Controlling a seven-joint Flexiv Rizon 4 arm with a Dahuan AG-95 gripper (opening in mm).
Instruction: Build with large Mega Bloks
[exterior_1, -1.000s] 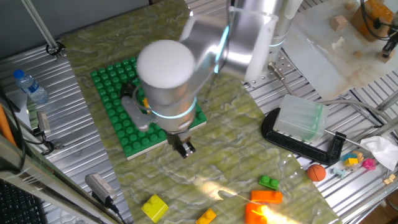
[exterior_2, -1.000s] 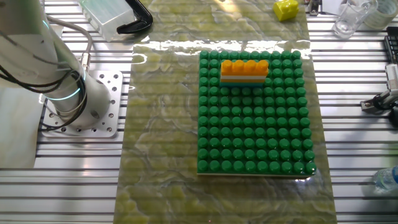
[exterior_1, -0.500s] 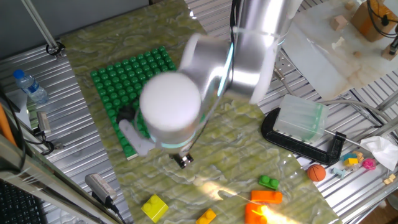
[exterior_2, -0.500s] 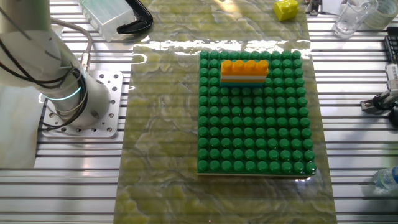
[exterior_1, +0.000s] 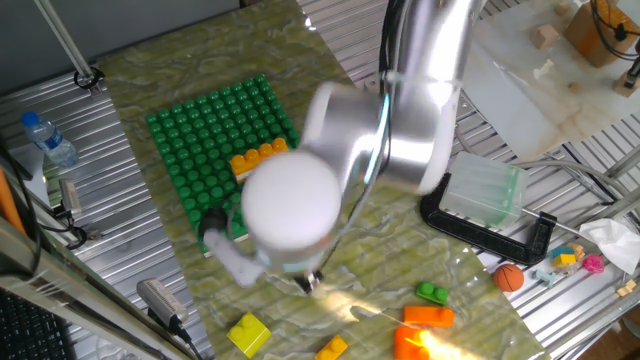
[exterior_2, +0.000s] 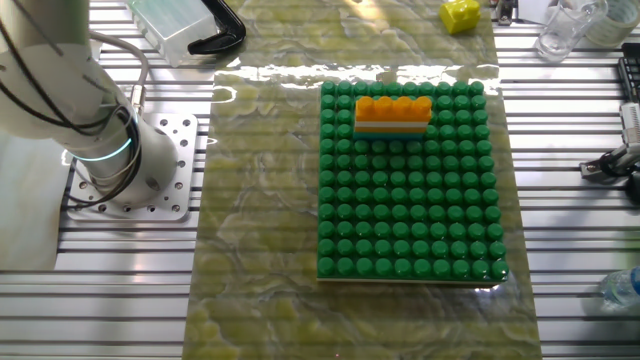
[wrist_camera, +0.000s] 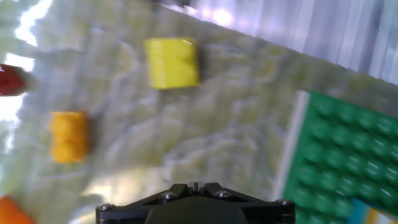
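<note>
Several loose Mega Bloks lay ahead of you on the green marbled mat (wrist_camera: 205, 124): a yellow short brick (wrist_camera: 171, 63) farthest off in the hand view, a yellow-orange short brick (wrist_camera: 68, 135) to its left and nearer, and an orange piece (exterior_1: 428, 316) with a small green brick (exterior_1: 432, 293) at the mat's edge in one fixed view. You could judge them as hollow moulded plastic: light, rigid, unlikely to break, but smooth-walled, so a shallow pinch might slip. Your best hold would have been across the two flat side walls of a brick, low on the body and under the studs, leaving the studded top and open underside free for pressing on.

An orange four-stud bar (exterior_2: 393, 104) already sat on a white and cyan bar near one edge of the green baseplate (exterior_2: 410, 250).

Your gripper (exterior_1: 309, 283) hung over bare mat between the baseplate and the loose bricks, touching nothing. Its fingers were closed together.

The metal tabletop (exterior_2: 250, 330) around carried a clamp (exterior_1: 485, 235) and a water bottle (exterior_1: 47, 139).
</note>
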